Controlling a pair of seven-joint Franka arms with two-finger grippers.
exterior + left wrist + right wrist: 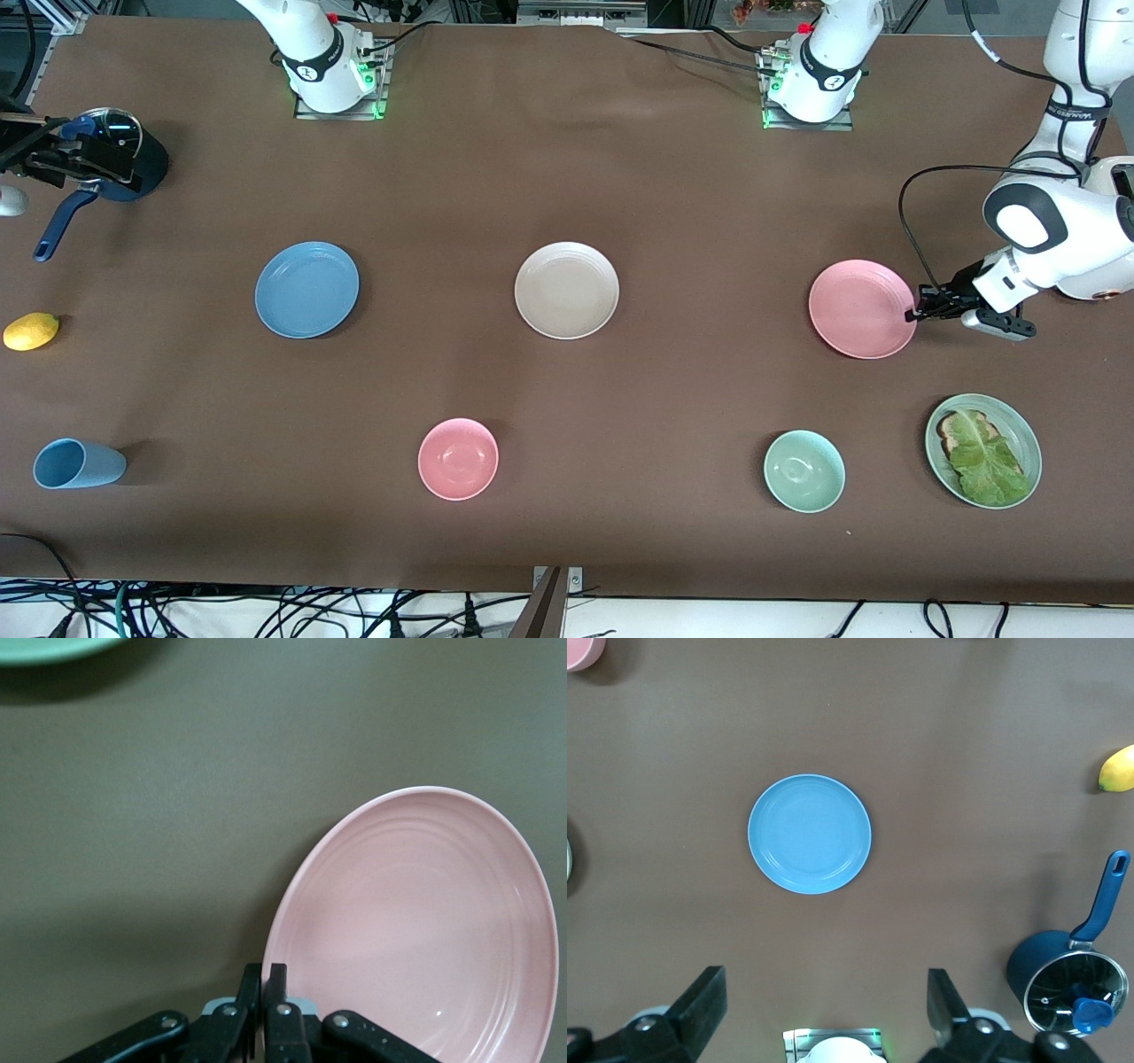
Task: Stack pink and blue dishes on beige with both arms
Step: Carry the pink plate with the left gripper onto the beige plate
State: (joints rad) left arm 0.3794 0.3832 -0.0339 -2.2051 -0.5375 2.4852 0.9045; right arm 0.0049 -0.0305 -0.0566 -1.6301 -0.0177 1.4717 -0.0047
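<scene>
The pink plate (859, 308) lies toward the left arm's end of the table. My left gripper (912, 314) is shut on its rim, on the side nearest that end. The left wrist view shows the two fingers (275, 988) pinched on the pink plate's (416, 921) edge. The beige plate (566, 290) sits mid-table with nothing on it. The blue plate (306, 289) lies toward the right arm's end. My right gripper (824, 983) hangs open and high by its own base, looking down on the blue plate (809, 834); it is at the edge of the front view.
Nearer the front camera are a pink bowl (457, 458), a pale green bowl (803, 470), a green plate with toast and lettuce (983, 438) and a blue cup on its side (78, 463). A lemon (31, 330) and a lidded blue pot (120, 155) are at the right arm's end.
</scene>
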